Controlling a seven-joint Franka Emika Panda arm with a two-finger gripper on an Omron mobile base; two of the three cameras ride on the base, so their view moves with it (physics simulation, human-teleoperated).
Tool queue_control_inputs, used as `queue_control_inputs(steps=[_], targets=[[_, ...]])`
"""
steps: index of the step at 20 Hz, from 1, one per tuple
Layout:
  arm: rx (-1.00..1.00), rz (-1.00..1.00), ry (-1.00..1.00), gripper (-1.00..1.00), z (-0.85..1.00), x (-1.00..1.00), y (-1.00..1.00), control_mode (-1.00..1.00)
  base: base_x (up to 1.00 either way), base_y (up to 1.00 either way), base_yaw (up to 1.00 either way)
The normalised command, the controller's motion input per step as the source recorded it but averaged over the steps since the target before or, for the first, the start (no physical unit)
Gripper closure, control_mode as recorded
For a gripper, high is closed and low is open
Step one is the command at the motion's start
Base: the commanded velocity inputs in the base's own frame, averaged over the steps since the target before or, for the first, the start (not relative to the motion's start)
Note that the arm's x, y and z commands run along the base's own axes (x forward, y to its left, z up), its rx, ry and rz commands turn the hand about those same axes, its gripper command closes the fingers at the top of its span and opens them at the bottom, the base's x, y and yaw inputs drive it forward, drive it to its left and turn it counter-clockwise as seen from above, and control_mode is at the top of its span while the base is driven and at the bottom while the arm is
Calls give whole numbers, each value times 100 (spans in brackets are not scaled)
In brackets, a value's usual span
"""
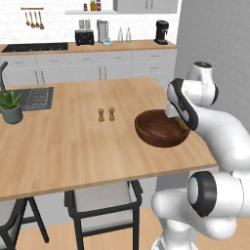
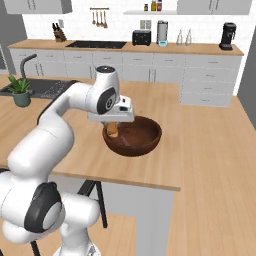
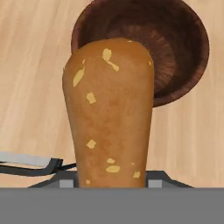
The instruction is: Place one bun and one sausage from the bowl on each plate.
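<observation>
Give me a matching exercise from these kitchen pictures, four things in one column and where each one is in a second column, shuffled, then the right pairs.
Things:
1. bun
2. bowl
3. potted plant
4. salt and pepper shakers

Places:
A. near the middle of the wooden counter
B. at the counter's right end, near its edge
C. clamped in the gripper above the counter
D. beside the sink at the counter's left end

Pairs: 1-C, 2-B, 3-D, 4-A
</observation>
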Motion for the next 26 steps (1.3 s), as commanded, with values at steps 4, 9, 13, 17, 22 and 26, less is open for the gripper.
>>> queue_control_inputs(steps=[4, 9, 13, 17, 22, 26], targets=[[0, -11, 14, 100, 9, -100, -13, -100, 0, 0, 0], [0, -10, 9, 100, 7, -100, -11, -100, 0, 0, 0], [0, -10, 0, 100, 0, -100, -7, -100, 0, 0, 0], [0, -7, 3, 100, 0, -79, 14, -100, 0, 0, 0], [0, 0, 0, 100, 0, 0, 0, 100, -44, 88, -2], [0, 0, 0, 100, 0, 0, 0, 100, -32, 100, 0]])
